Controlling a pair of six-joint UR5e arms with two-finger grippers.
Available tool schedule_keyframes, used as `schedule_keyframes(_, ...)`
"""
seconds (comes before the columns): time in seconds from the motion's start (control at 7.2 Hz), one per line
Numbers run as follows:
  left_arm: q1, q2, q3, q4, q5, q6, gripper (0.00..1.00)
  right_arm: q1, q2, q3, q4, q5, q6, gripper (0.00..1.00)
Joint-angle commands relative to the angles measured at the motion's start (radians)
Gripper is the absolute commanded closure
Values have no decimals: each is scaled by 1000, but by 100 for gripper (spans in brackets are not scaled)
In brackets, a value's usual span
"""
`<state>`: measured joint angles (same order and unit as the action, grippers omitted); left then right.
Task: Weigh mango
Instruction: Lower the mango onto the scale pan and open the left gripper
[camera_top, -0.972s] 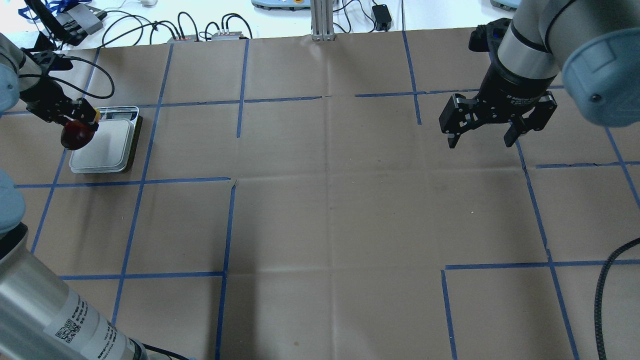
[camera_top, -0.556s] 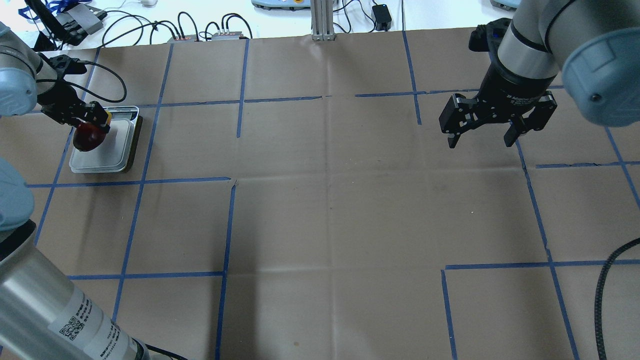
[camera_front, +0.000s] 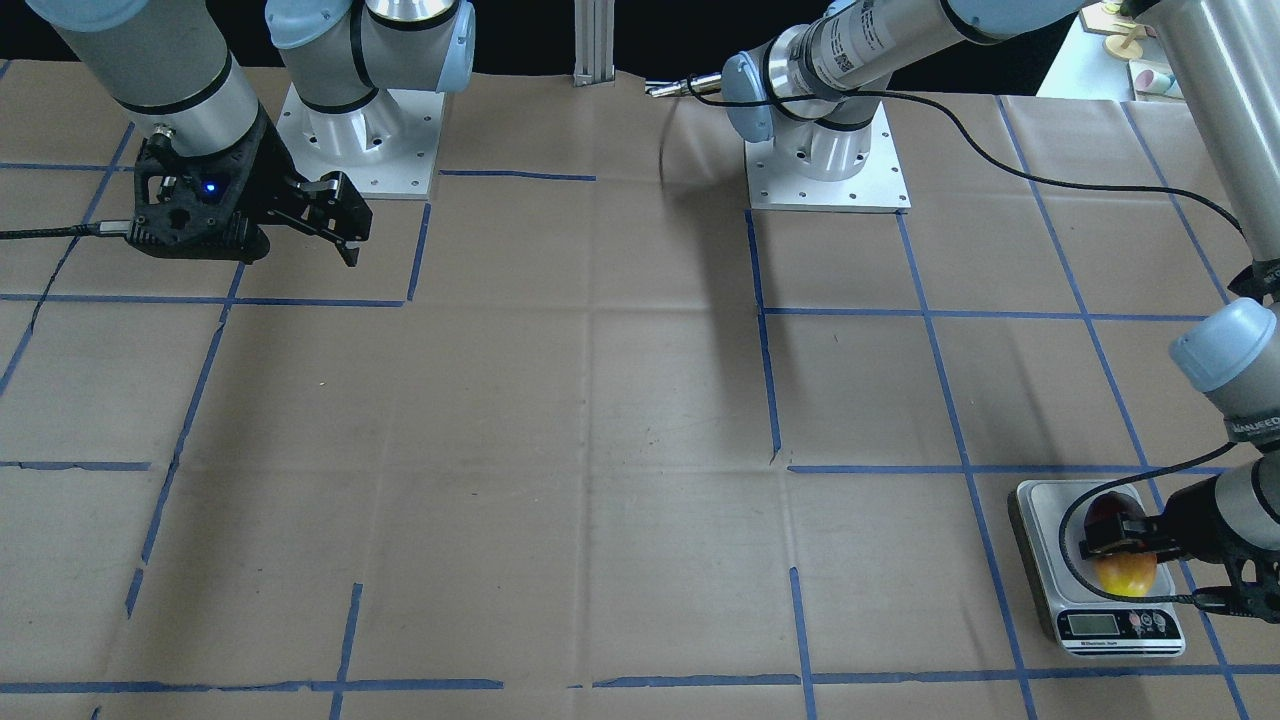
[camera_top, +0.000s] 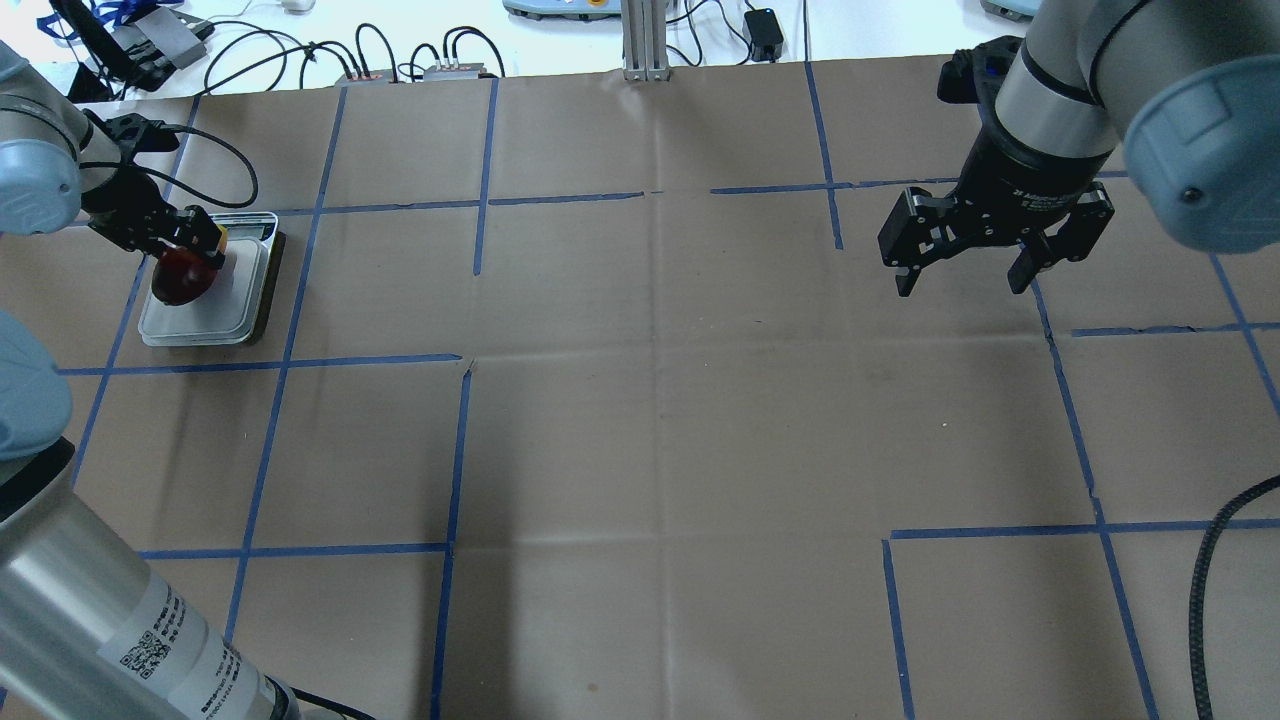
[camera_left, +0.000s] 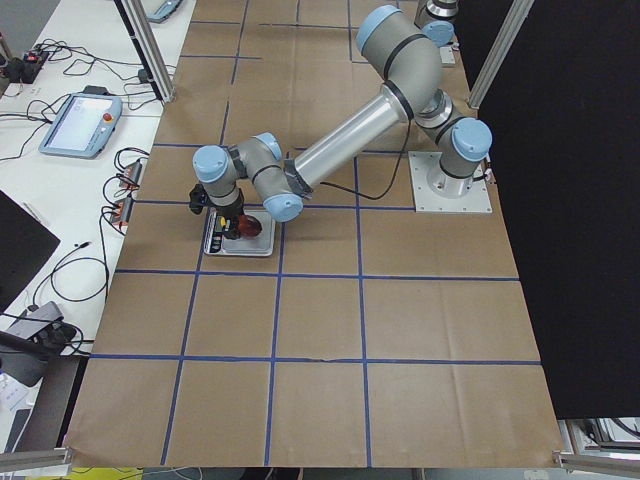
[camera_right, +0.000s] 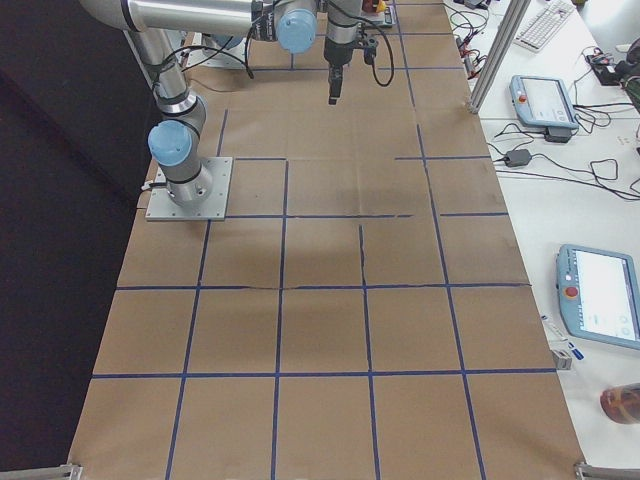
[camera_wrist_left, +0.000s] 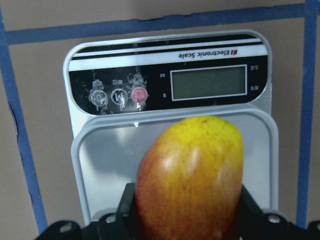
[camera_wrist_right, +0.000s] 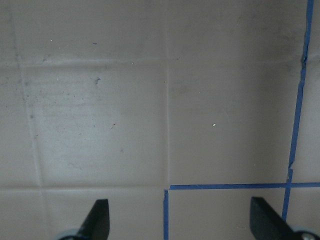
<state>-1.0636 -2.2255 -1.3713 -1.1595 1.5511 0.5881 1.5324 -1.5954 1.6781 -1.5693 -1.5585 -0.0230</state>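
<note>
1. Step in hand: setting the glossy oval mango (camera_wrist_left: 190, 165), red fading to yellow, on the white, black-panelled electronic scale (camera_wrist_left: 107, 170) at the table's far left. Best lowered mid-platform, then fully released so nothing else loads it.
2. The left gripper (camera_wrist_left: 187, 220) is opening to let go of the mango; whether the fruit touches the platform is unclear.
3. The right gripper (camera_top: 962, 286) hangs spread wide and empty, far right.
</note>
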Motion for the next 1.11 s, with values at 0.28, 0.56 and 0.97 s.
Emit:
schedule_keyframes(0.28,-10,160,3,-81,70,-4,0,0,0,0,0,0,0,0)
schedule_keyframes(0.56,-96,326,3,-251,69,-127,0,0,0,0,0,0,0,0)
schedule_keyframes(0.97,-348,403,-37,-299,55,-435,0,0,0,0,0,0,0,0)
